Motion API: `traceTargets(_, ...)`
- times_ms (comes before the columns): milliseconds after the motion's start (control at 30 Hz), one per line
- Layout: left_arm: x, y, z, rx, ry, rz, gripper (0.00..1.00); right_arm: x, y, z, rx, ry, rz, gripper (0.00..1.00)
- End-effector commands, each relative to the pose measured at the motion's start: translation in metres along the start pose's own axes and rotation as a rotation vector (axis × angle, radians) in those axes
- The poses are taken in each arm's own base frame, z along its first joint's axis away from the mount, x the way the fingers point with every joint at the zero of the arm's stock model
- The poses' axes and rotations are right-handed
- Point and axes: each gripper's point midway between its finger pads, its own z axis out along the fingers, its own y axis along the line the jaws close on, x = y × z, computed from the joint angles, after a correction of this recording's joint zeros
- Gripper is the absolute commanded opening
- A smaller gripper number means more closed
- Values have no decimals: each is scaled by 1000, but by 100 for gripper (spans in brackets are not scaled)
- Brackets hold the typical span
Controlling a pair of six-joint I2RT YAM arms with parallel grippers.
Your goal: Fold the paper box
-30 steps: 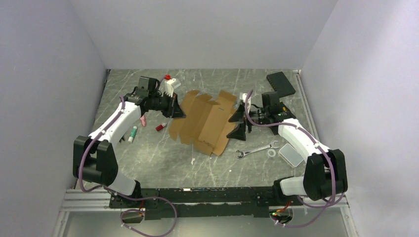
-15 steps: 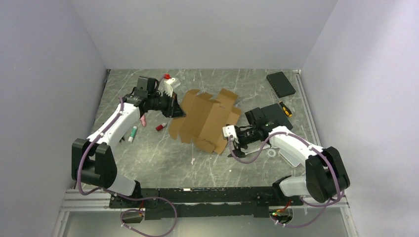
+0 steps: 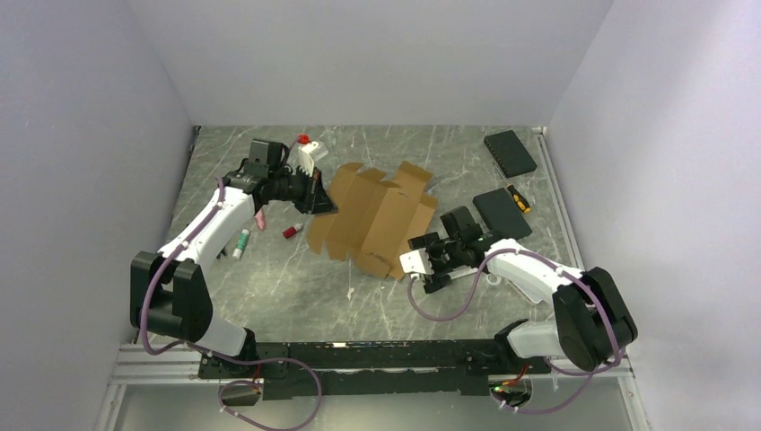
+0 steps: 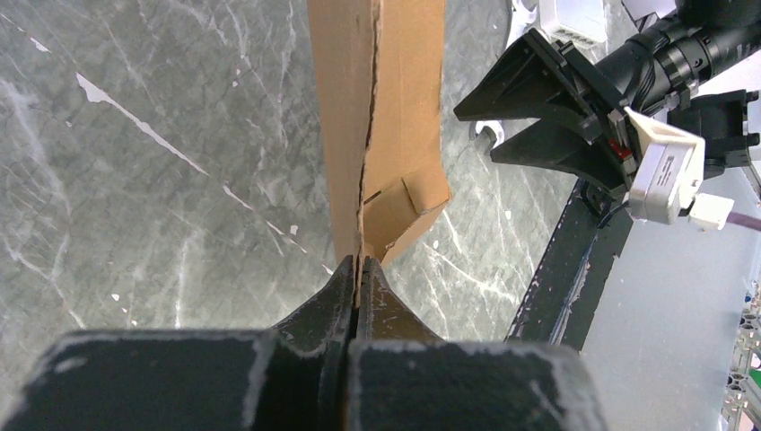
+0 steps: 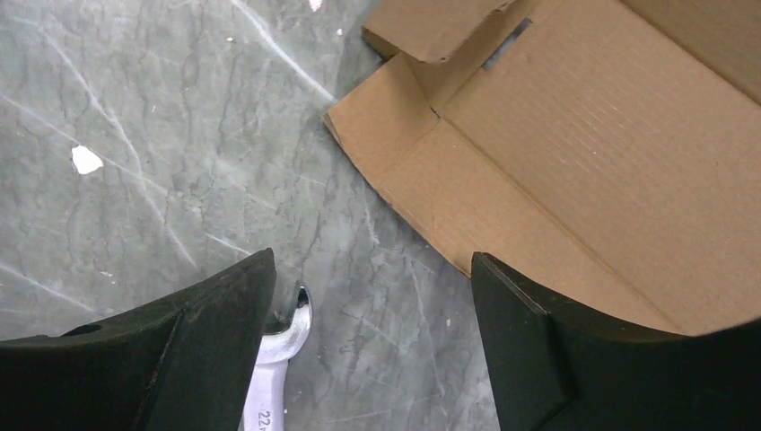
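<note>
The paper box [image 3: 372,220] is a plain brown die-cut cardboard sheet held up and tilted over the middle of the table. My left gripper [image 3: 319,199] is shut on its left edge; the left wrist view shows the fingertips [image 4: 359,265] pinching the sheet [image 4: 395,90] edge-on. My right gripper [image 3: 429,265] is open and empty, pointing down at the table beside the sheet's near right corner. In the right wrist view its gripper [image 5: 372,260] frames bare table, with the cardboard corner [image 5: 574,135] at upper right. It also shows in the left wrist view [image 4: 476,135].
A silver wrench [image 5: 278,359] lies under my right gripper's left finger. Two black pads [image 3: 510,153] [image 3: 501,214] and a screwdriver [image 3: 518,197] lie at the right. A white block with a red cap [image 3: 310,154], a pink item [image 3: 260,218], a red item [image 3: 293,231] and a tube [image 3: 240,242] lie at the left.
My right arm has left the sheet's right edge and swung toward me to its near right corner, the gripper now pointing down over the wrench. The left gripper has kept its hold.
</note>
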Motion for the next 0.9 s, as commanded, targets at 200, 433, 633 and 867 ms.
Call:
traceTargets(200, -1, -1, 4, 31, -3, 53, 0, 0, -40, -7, 173, 109, -202, 83)
traceTargets(433, -1, -1, 3, 20, -3, 57, 0, -35, -74, -36, 248, -148, 209, 78)
traceTargets(633, -5, -4, 1, 23, -18, 66, 0, -24, -133, -90, 477, -354, 755, 78)
traceTargets(867, -10, -11, -1, 50, -44, 76, 0, 28, -153, -114, 634, -459, 1220, 77)
